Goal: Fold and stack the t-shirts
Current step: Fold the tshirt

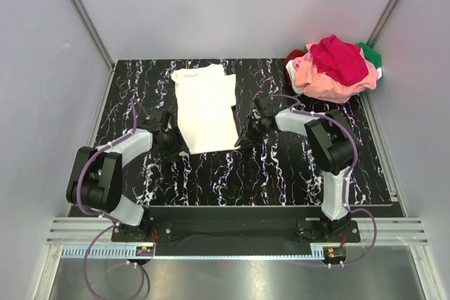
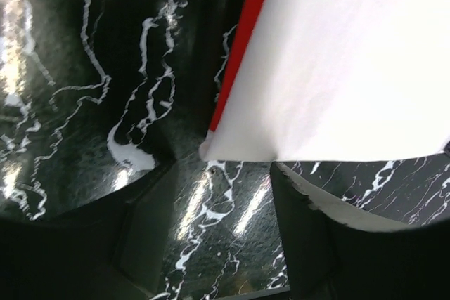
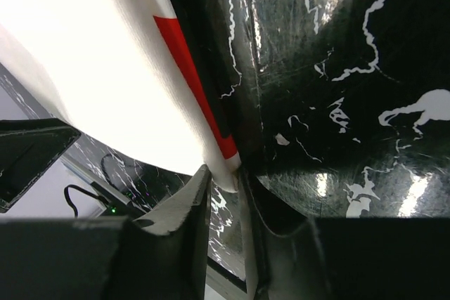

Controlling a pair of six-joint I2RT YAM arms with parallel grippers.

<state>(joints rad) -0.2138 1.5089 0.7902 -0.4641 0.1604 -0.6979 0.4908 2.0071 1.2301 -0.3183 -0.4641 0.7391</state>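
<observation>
A white t-shirt point(image 1: 204, 107) lies flat and lengthwise on the black marbled table point(image 1: 281, 173), its red print showing only as a strip along the edges point(image 2: 239, 47). My left gripper point(image 1: 176, 144) is at its near left corner, jaws open, with the corner point(image 2: 211, 149) just past the fingertips point(image 2: 221, 173). My right gripper point(image 1: 246, 138) is at the near right corner. Its jaws are closed narrowly on the shirt's edge point(image 3: 225, 166), with the gripper's middle point(image 3: 225, 177) right at the cloth.
A heap of pink, magenta, dark red and green t-shirts point(image 1: 334, 68) sits at the far right corner of the table. Grey walls close in the back and both sides. The arm bases stand on a rail point(image 1: 232, 230) at the near edge.
</observation>
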